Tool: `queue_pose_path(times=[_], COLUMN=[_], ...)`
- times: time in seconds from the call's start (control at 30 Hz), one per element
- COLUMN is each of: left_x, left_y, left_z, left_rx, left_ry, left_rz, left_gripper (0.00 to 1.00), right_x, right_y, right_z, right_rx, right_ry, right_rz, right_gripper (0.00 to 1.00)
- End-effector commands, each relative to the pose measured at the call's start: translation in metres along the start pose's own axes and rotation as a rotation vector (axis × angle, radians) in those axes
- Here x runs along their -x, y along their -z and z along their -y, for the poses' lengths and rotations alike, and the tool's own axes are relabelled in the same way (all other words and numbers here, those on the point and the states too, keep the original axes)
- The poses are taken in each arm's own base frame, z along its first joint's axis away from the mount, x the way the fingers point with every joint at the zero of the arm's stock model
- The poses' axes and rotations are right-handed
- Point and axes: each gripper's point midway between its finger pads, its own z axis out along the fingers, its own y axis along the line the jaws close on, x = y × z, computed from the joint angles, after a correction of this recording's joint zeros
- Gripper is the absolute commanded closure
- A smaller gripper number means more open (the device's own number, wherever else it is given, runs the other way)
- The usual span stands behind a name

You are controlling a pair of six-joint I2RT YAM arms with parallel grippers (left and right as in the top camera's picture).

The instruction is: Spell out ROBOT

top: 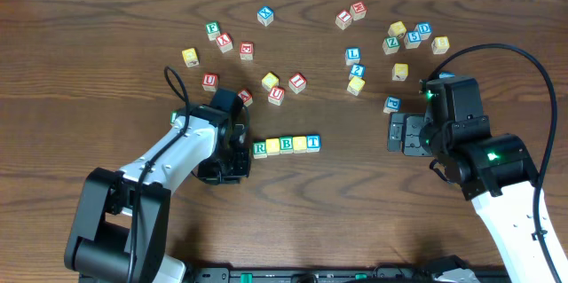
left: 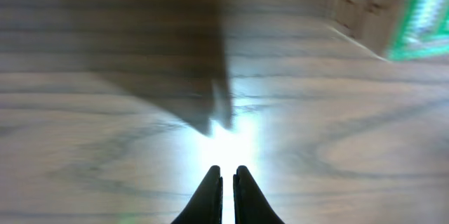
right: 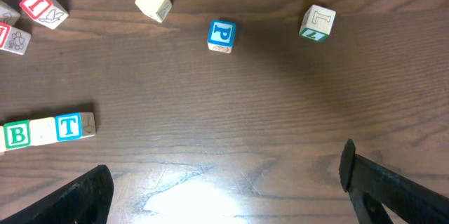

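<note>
A row of blocks lies mid-table: a green R, a yellow block, a green B, another yellow block and a blue T. My left gripper sits low on the table just left of the R. In the left wrist view its fingers are shut on nothing, and a green-edged block is at the top right. My right gripper is open and empty, right of the row. The right wrist view shows the B and the T.
Several loose letter blocks are scattered across the back: a cluster at the left, several in the middle and several at the right. A blue P block and an L block lie ahead of my right gripper.
</note>
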Motion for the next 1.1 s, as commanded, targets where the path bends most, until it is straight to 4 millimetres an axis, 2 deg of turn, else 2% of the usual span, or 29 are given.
queue_pose_path(times=[0.0,0.13,0.27,0.43,0.63,1.07], left_x=[-0.004,0.001,0.015,0.022,0.036,0.046], left_y=[0.001,0.003,0.002,0.0,-0.001,0.002], left_z=[0.015,0.029,0.039,0.054,0.036,0.041], left_rx=[-0.086,-0.16,-0.171,-0.165,-0.03,-0.039], left_ry=[-0.06,-0.17,-0.29,-0.358,-0.353,-0.364], left_rz=[-0.019,0.007,0.079,0.128,0.18,0.227], left_gripper=[0.93,0.93,0.93,0.93,0.92,0.92], right_x=[0.006,0.006,0.006,0.006,0.005,0.005], right_y=[0.006,0.006,0.006,0.006,0.006,0.006], right_z=[0.003,0.003,0.003,0.003,0.003,0.003], right_rx=[-0.009,-0.009,-0.009,-0.009,-0.01,-0.009], right_ry=[-0.01,-0.011,-0.011,-0.011,-0.01,-0.01], right_rz=[0.027,0.026,0.026,0.026,0.023,0.022], right_gripper=[0.01,0.01,0.01,0.01,0.01,0.01])
